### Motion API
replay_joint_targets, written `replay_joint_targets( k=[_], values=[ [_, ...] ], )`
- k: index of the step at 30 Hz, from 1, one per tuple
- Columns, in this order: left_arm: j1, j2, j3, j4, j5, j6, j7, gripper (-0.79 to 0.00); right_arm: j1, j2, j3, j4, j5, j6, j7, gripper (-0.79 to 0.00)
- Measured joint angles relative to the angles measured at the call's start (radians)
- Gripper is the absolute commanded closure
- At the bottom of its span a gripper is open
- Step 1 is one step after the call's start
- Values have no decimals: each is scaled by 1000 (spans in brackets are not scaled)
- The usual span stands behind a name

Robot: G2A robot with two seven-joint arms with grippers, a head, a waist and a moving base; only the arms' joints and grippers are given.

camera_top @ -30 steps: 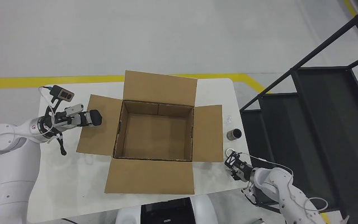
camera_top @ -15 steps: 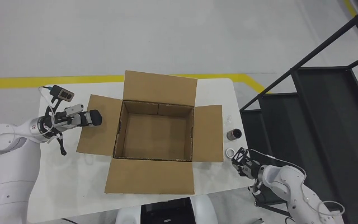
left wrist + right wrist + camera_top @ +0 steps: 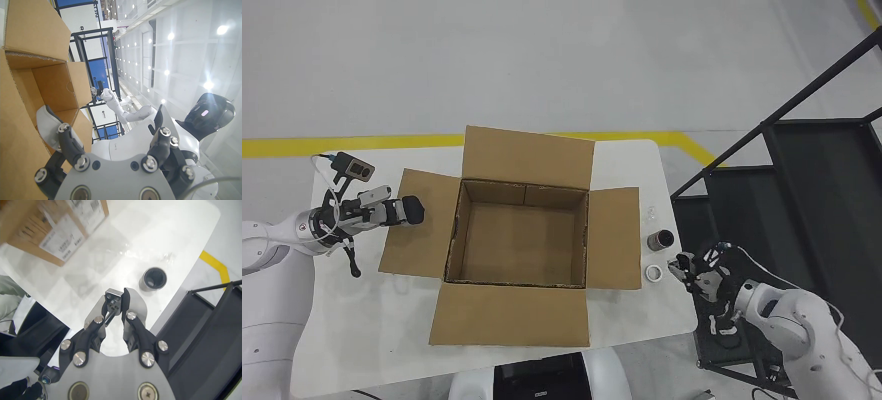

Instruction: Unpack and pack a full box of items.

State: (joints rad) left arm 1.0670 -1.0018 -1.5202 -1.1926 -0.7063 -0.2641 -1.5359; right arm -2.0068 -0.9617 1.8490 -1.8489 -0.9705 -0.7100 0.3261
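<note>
Holding a small metal block pinched in the right gripper, at the surface's rim.
Risk: a loose pinch would drop it off the edge right beside the gripper, and the dark cylinder just ahead could tip if clipped. Beyond, the open box offers room; the left gripper gapes wide at its far side.

White table: open box, cylinder, ring.
</note>
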Motion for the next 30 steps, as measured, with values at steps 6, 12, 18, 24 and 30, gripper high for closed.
replay_joint_targets(
  k=[6, 12, 18, 24, 30],
  values=[
    [0, 0, 0, 0, 0, 0, 0, -785, -29, -2, 38, -128, -8, 18, -29, 0],
    [0, 0, 0, 0, 0, 0, 0, -785, -29, -5, 50, -227, 8, 21, -85, 0],
    [0, 0, 0, 0, 0, 0, 0, -785, 23, -4, -44, -313, -18, -31, -83, 0],
    [0, 0, 0, 0, 0, 0, 0, -785, 148, -8, -257, -339, -91, -36, -7, 0],
    [0, 0, 0, 0, 0, 0, 0, -785, 335, -24, -472, -290, -97, 47, 102, 0]
  ],
)
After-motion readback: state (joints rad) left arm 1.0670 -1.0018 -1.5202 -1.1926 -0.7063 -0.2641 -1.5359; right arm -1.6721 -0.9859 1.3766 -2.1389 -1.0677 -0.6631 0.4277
